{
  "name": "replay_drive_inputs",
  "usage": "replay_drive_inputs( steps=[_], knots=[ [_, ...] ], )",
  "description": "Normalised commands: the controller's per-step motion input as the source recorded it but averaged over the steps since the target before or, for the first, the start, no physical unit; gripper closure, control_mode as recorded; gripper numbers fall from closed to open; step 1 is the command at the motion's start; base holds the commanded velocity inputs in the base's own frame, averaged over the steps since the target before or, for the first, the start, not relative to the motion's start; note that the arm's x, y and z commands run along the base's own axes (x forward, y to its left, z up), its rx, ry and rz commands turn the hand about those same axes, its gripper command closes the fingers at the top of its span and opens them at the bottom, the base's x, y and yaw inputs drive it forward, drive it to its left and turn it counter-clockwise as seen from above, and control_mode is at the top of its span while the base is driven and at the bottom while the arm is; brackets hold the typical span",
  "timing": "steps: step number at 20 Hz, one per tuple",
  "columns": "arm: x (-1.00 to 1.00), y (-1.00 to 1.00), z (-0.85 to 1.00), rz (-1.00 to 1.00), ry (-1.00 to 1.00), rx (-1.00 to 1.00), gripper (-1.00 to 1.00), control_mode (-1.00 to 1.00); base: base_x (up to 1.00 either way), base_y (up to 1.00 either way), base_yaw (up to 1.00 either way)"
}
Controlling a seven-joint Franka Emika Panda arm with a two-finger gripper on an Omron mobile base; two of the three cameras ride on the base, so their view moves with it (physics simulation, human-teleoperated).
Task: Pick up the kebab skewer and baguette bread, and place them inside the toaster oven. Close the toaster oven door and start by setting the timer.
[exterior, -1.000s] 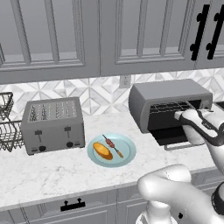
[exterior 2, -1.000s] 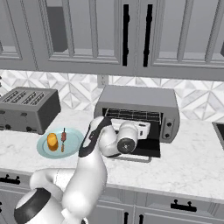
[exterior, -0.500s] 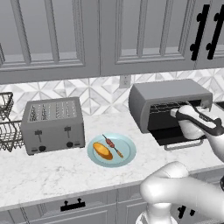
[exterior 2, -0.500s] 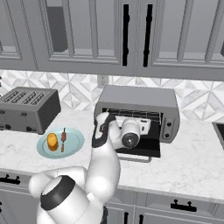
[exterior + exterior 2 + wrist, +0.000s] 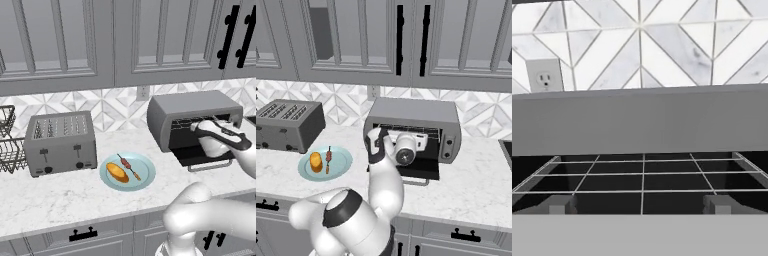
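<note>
The toaster oven (image 5: 194,115) (image 5: 415,114) stands at the back of the counter. Its door (image 5: 206,156) (image 5: 421,171) is folded down flat, and the wire rack (image 5: 643,181) shows inside. My gripper (image 5: 196,129) (image 5: 408,141) (image 5: 639,205) hovers over the lowered door at the oven's mouth, open and holding nothing. Left of the oven, a light blue plate (image 5: 146,175) (image 5: 342,164) carries the golden baguette bread (image 5: 117,173) (image 5: 316,161) and, beside it, the thin kebab skewer (image 5: 129,167) (image 5: 328,158).
A grey four-slot toaster (image 5: 60,142) (image 5: 287,125) sits left of the plate, with a wire dish rack (image 5: 7,145) beyond it. Wall cabinets hang low over the counter. A wall outlet (image 5: 544,79) sits on the tiled backsplash above the oven.
My hand has edged slightly up and left in front of the oven opening while the arm behind it swung. The jaws stayed open; the food and the door have not moved.
</note>
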Motion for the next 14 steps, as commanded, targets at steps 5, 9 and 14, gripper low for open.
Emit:
replay_drive_inputs(
  steps=[5,9,14],
  knots=[
    [0.05,0.00,-0.34,0.00,0.00,0.00,-1.00,-1.00,0.00,0.00,0.00],
    [0.15,0.00,0.00,0.00,0.00,0.00,-1.00,-1.00,0.00,0.00,0.00],
    [0.27,0.00,0.00,0.00,0.00,0.00,-1.00,-1.00,0.00,0.00,0.00]
  ],
)
